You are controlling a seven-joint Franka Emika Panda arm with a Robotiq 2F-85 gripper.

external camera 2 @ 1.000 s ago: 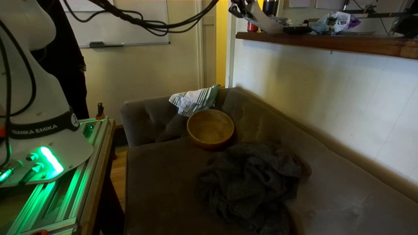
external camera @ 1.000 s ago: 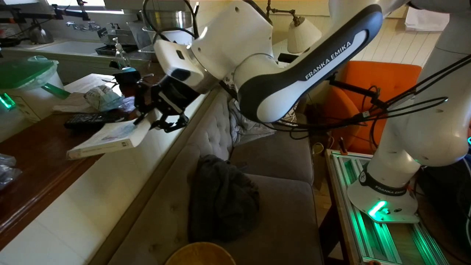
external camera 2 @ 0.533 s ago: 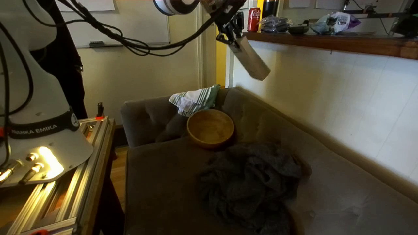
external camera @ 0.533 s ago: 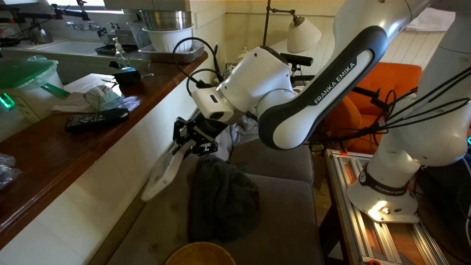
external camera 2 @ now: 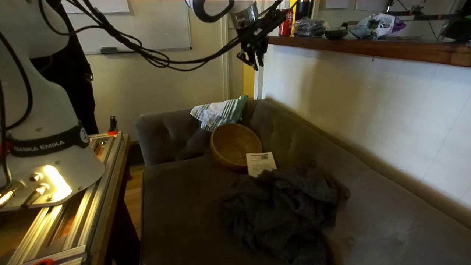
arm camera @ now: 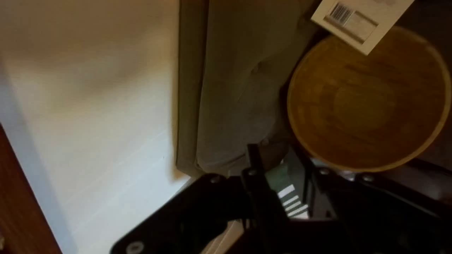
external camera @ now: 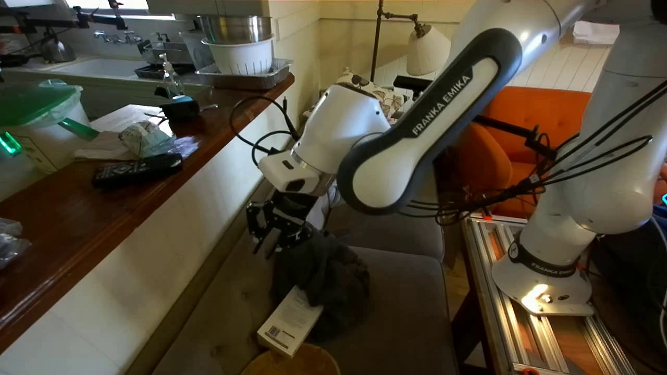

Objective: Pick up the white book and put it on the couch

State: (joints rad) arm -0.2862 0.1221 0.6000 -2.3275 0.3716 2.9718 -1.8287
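A white book [external camera 2: 259, 163] lies barcode side up among the things on the couch [external camera 2: 180, 198], free of any grip, one corner of its barcode end overlapping the rim of a wooden bowl [arm camera: 369, 102]. Its opposite end appears to meet a bunched dark blanket [external camera 2: 283, 206] beside the bowl; whether any of the cover touches the seat itself cannot be told. Higher than the bowl and well apart from it, the jaws are parted, with nothing between them, at the end of a white robot arm [external camera: 385, 174]. A green-striped towel [external camera 2: 220, 113] drapes over the couch's end just beside the bowl, while higher up, across the couch's back from the bowl, a brown bench [external camera: 94, 229] carries a remote control [external camera: 137, 170]. The step in hand appears to be the release, with the placing all but done. The next move likely calls for drawing the jaws up and away from the bowl without brushing book or blanket. Should a flat rest on the seat be wanted, a gentle nudge away from the bowl's rim would probably serve, since the book's perch there looks less than firm.
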